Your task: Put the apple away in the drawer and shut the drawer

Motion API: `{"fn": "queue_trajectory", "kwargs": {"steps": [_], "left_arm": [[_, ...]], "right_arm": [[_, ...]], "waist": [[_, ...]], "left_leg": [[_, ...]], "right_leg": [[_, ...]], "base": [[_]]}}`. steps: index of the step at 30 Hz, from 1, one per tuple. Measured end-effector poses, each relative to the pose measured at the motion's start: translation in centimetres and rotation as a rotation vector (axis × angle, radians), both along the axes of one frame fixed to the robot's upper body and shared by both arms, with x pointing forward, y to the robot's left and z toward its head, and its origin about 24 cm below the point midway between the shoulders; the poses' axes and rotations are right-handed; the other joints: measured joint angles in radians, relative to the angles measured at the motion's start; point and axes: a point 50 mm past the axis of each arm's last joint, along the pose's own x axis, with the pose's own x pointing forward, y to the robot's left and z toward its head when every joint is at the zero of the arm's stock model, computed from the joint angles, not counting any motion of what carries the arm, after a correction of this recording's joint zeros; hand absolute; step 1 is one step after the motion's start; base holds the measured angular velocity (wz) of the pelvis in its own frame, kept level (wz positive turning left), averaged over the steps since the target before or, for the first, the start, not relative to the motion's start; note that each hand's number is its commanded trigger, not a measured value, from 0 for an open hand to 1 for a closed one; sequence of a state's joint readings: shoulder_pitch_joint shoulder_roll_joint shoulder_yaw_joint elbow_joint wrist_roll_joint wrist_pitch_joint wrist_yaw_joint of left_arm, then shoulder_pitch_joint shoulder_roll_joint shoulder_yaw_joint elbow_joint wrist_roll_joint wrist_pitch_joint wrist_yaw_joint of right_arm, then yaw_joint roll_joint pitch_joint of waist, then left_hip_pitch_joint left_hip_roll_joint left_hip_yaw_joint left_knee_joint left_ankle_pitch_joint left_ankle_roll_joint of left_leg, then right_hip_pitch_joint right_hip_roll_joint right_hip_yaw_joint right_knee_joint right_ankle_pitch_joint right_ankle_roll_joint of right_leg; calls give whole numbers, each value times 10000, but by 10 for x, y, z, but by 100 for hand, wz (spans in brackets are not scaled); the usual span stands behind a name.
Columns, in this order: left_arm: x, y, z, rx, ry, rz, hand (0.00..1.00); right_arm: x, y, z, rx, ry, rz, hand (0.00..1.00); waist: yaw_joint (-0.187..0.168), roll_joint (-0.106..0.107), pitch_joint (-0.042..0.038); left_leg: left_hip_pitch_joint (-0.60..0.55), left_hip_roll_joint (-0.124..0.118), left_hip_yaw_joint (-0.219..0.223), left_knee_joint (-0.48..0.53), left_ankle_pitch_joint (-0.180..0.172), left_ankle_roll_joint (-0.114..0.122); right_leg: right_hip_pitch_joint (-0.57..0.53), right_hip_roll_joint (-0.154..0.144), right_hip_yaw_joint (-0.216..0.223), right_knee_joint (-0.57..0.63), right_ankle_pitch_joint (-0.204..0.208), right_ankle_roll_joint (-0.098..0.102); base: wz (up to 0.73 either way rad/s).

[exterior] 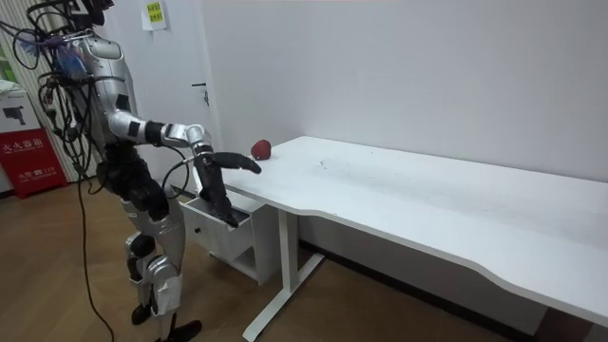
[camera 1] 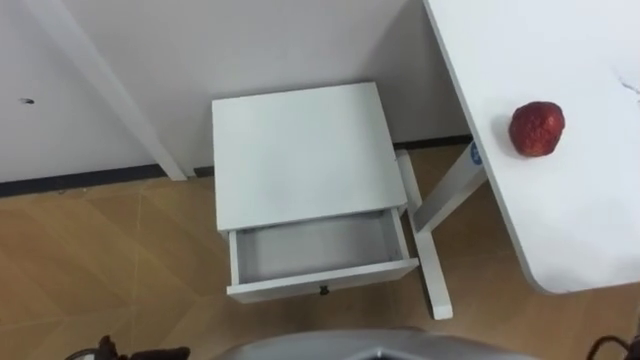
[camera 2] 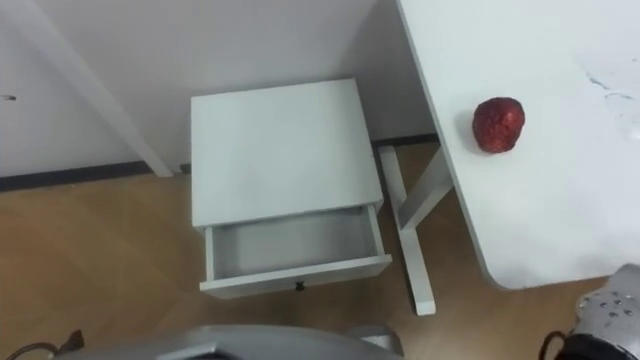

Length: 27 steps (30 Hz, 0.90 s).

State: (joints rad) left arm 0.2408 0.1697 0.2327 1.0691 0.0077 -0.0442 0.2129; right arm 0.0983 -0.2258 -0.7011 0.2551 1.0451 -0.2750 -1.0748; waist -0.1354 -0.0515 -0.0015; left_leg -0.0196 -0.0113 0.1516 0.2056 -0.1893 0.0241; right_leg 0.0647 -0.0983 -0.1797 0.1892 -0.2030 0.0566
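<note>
A red apple (camera 1: 537,128) lies on the white table (camera 1: 570,220) to my right, near its left edge. Below and left of it stands a white nightstand (camera 1: 300,150) against the wall, its drawer (camera 1: 322,280) pulled out and empty. In the room view I stand in front of the nightstand. My right hand (exterior: 235,162) slants down in front of the table's edge, short of the apple (exterior: 261,149), with straight fingers and nothing in it. My left hand (exterior: 218,198) hangs lower with straight fingers, over the floor left of the nightstand. A silver part of the right hand (camera 2: 615,298) shows at the lower right corner.
The table's white leg and foot (camera 1: 432,255) stand close beside the nightstand's right side. Wooden floor (camera 1: 110,260) lies open to the left of the nightstand. A slanted white post (camera 1: 100,80) runs along the wall at the back left.
</note>
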Motion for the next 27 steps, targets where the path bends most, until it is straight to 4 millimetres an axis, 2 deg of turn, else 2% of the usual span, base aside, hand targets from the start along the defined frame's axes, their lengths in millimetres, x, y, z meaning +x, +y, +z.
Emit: {"fn": "queue_trajectory", "kwargs": {"steps": [3, 8, 10, 12, 15, 18, 27], "left_arm": [[-2, -1, -1, -103, 105, -74, 0], [-5, -3, -2, -220, 345, -508, 0], [-5, -4, -2, -222, 439, -764, 0], [-4, -5, -3, -266, 552, -978, 0], [-2, -10, -5, -369, 559, -1385, 0], [-5, -12, -5, -383, 652, -1464, 0], [-13, -12, -5, -278, 707, -1528, 0]], "right_arm": [[4, -2, 22, -1277, 300, 64, 0], [10, 0, 47, -3547, 1355, 496, 0], [18, 6, 54, -4415, 1805, 1006, 0], [35, 20, 65, -5709, 2133, 2156, 0], [53, 37, 65, -6915, 2711, 3861, 0], [60, 48, 60, -7453, 2973, 5308, 0], [76, 67, 53, -8601, 3371, 8238, 0]], "waist": [[38, 8, -4], [121, 13, -7], [352, 7, 8], [448, 32, 6], [662, 57, 20], [843, 26, 37], [886, -2, 83]], "left_leg": [[3, 1, -7, -20, 2, -2], [-21, -8, 14, -40, 8, -1], [21, 3, 142, -67, 10, -1], [82, 2, 151, -73, 9, -1], [139, 22, 180, -82, 7, -3], [134, 42, 160, -94, 6, -6], [369, 38, 155, -200, 7, -11]], "right_leg": [[-19, -2, -39, -1, 0, 0], [-98, -6, -35, 2, 0, 0], [-141, 4, 137, -10, 0, 0], [-109, 5, 181, -5, 1, 0], [-121, 23, 297, -5, 2, -2], [-122, 37, 286, -5, 5, -6], [87, 36, 233, -42, 5, -6]], "base": [[0], [-2], [-19], [-8], [-1], [0], [0]]}}
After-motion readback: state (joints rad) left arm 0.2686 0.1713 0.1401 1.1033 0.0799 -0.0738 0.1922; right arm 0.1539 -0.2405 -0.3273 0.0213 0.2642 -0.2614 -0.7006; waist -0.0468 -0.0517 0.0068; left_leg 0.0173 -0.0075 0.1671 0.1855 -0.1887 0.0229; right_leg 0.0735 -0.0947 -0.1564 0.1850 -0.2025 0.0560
